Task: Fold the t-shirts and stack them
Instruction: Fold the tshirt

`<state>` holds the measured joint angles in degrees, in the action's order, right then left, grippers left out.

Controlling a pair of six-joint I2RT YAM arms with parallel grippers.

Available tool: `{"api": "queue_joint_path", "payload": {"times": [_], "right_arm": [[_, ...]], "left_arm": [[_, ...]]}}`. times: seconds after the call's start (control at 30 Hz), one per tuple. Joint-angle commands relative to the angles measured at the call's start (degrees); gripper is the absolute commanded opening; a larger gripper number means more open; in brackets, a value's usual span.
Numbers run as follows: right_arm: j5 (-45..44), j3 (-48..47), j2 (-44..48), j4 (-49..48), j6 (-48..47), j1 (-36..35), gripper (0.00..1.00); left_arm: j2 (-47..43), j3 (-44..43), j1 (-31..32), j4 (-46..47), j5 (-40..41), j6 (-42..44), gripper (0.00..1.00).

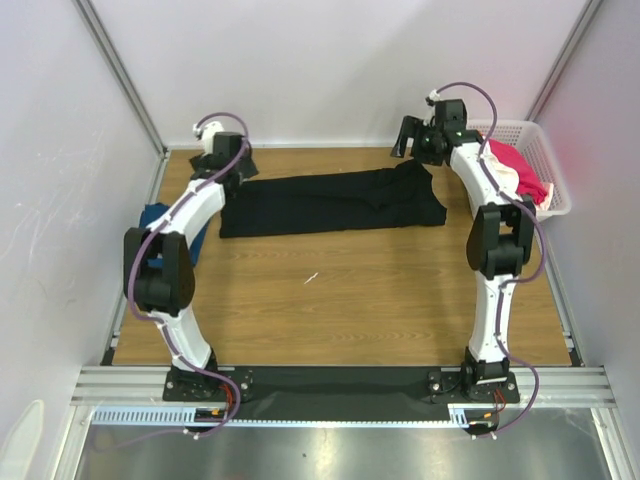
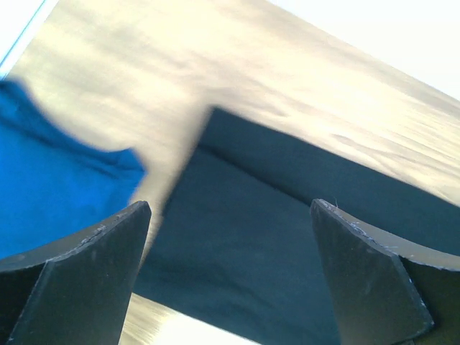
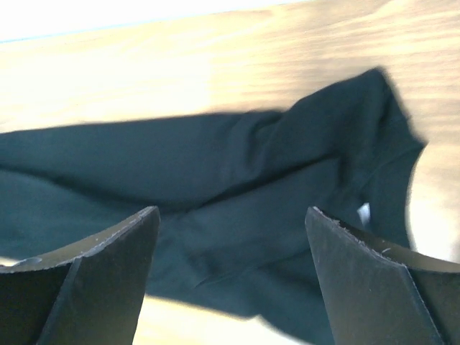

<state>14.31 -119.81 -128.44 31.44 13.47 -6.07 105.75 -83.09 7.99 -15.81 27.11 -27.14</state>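
Note:
A large black t-shirt (image 1: 335, 200) lies folded into a long band across the far part of the wooden table. My left gripper (image 1: 238, 163) is open and empty over its left end; in the left wrist view the black t-shirt (image 2: 273, 237) lies below the open gripper (image 2: 230, 204), with the dark blue t-shirt (image 2: 50, 187) to the left. My right gripper (image 1: 410, 137) is open and empty above the shirt's right end. The right wrist view shows the open gripper (image 3: 232, 210) above the black cloth (image 3: 215, 172) and a small white tag (image 3: 364, 213).
The dark blue t-shirt (image 1: 152, 215) lies at the table's left edge, partly hidden by my left arm. A white lattice basket (image 1: 548, 150) at the far right holds a pink-red t-shirt (image 1: 518, 168) and a white one (image 1: 503, 182). White walls enclose the table.

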Motion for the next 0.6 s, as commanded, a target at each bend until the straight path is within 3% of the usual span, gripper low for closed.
{"api": "queue_joint_path", "payload": {"times": [0.0,0.13,0.23,0.57], "right_arm": [[-1.65,6.22,10.21,-0.84,3.39,-0.97,0.89],[-0.94,26.58,19.44,-10.77,9.28,-1.05,0.89],[-2.60,34.61,24.19,-15.17,11.39,-0.88,0.87],[-2.18,40.36,21.22,-22.47,14.47,2.20,0.75]], "left_arm": [[-5.11,-0.86,5.80,2.89,1.36,7.09,1.00],[-5.47,3.36,9.84,6.14,-2.05,8.68,1.00],[-4.60,6.09,11.43,7.37,-6.01,8.76,1.00],[-1.88,7.69,21.09,15.54,-18.14,11.94,0.98]]}}
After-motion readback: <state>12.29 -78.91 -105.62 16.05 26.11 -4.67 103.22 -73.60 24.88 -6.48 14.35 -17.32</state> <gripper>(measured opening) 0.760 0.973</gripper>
